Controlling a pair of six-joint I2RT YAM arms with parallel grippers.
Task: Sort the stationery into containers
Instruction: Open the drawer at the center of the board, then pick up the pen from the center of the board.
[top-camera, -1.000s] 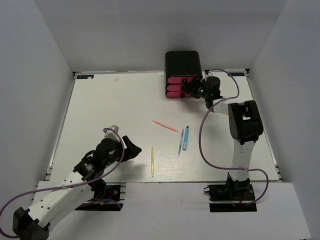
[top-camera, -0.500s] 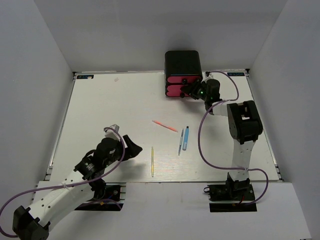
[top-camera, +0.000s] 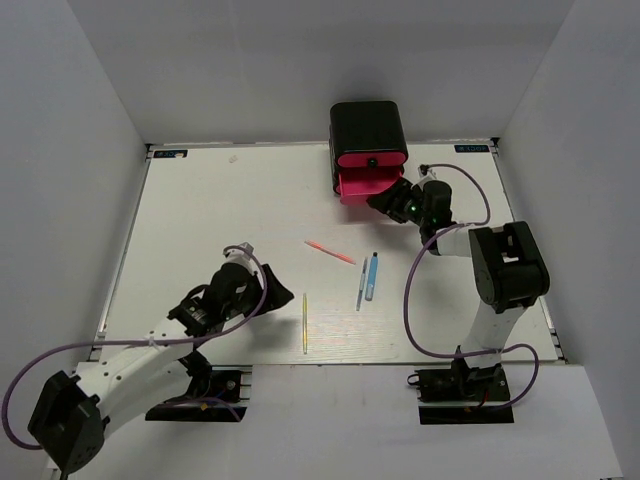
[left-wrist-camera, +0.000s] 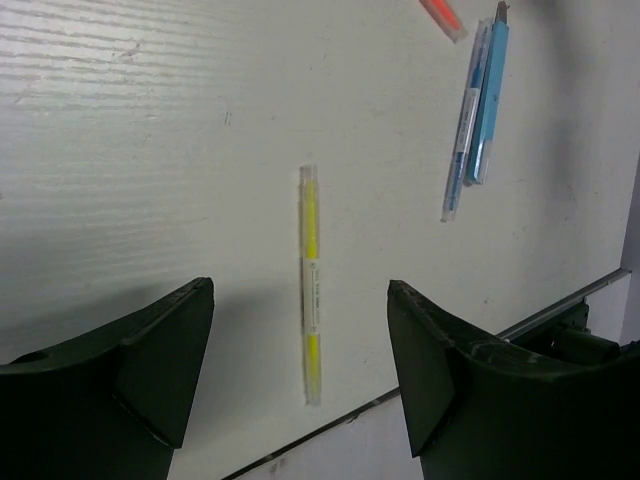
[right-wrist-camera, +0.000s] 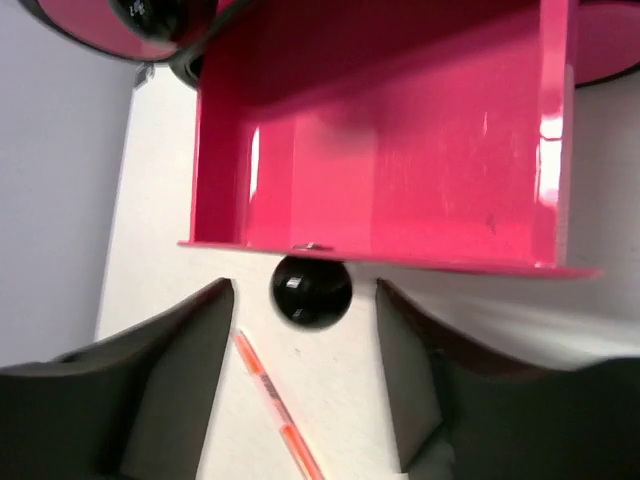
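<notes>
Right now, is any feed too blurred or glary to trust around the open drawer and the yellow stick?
Right wrist view: the pink drawer is sharp, white glare streaks on its right wall; right fingers dark and soft. Left wrist view: yellow stick crisp, left fingers dark but fairly sharp. Top view: even light, faint shadows.

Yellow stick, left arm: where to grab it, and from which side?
Grip the yellow stick mid-shaft, bringing the left gripper straight down from above. It lies flat on the table, thin and straight, with bare surface on both long sides, so the jaws should close across its narrow width. A centred grip likely keeps it from tipping.
</notes>
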